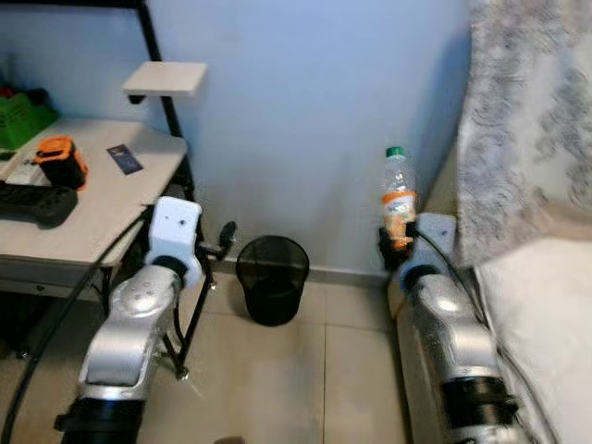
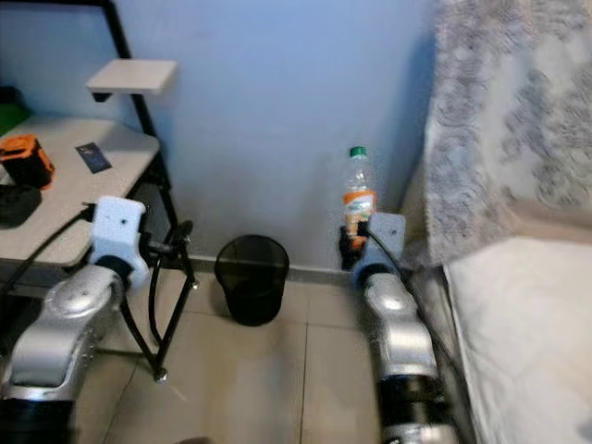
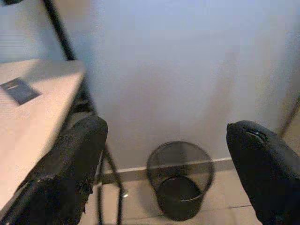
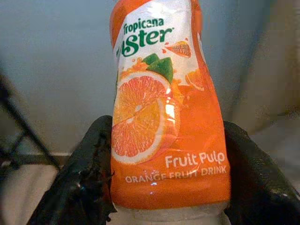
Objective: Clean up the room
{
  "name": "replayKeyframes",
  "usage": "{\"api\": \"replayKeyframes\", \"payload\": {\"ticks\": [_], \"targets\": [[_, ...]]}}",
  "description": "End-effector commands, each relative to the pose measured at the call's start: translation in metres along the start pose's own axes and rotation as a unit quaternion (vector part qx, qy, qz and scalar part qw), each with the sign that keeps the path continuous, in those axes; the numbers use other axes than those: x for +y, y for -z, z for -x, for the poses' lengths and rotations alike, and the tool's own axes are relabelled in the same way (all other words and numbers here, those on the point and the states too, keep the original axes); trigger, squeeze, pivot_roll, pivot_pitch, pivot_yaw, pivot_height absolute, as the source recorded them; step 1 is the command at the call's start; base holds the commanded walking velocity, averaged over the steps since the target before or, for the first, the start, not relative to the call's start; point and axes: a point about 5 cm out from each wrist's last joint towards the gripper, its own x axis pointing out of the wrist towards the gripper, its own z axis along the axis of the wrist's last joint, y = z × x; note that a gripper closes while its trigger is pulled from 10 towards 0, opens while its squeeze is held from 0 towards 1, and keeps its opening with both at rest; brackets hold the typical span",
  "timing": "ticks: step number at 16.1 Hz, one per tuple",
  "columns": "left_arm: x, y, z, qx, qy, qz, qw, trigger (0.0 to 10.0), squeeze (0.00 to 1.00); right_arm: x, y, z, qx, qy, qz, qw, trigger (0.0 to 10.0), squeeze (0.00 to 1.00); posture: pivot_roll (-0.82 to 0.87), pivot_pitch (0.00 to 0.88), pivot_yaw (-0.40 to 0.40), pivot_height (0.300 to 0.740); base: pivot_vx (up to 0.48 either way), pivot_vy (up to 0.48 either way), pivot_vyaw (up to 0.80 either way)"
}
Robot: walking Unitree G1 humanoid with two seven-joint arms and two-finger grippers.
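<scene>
While upright, bottle sits in right gripper.

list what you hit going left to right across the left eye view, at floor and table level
table → left gripper → bin → bottle held in the right gripper → bed

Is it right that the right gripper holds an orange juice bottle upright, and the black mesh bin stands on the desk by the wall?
Not fully. The right gripper does hold the bottle upright, but the black mesh bin stands on the floor by the wall, beside the desk, as the left eye view shows.
</scene>
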Motion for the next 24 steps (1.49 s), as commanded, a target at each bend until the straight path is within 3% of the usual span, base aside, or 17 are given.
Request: {"api": "replayKeyframes", "payload": {"ticks": [1, 24], "targets": [[-0.0028, -0.0048, -0.0012, -0.009, 0.007, -0.002, 1.0, 10.0, 0.0, -0.0022, -0.0029, -0.0003, -0.006, 0.004, 0.005, 1.0, 10.0, 0.0, -0.01, 0.0, -0.004, 0.74, 0.304, 0.0, 0.0], [-0.0028, -0.0059, -0.0018, -0.009, 0.01, -0.004, 1.0, 10.0, 0.0, -0.0031, -0.0025, -0.0018, -0.003, 0.008, -0.002, 1.0, 10.0, 0.0, -0.01, 0.0, -0.003, 0.74, 0.302, 0.0, 0.0]]}}
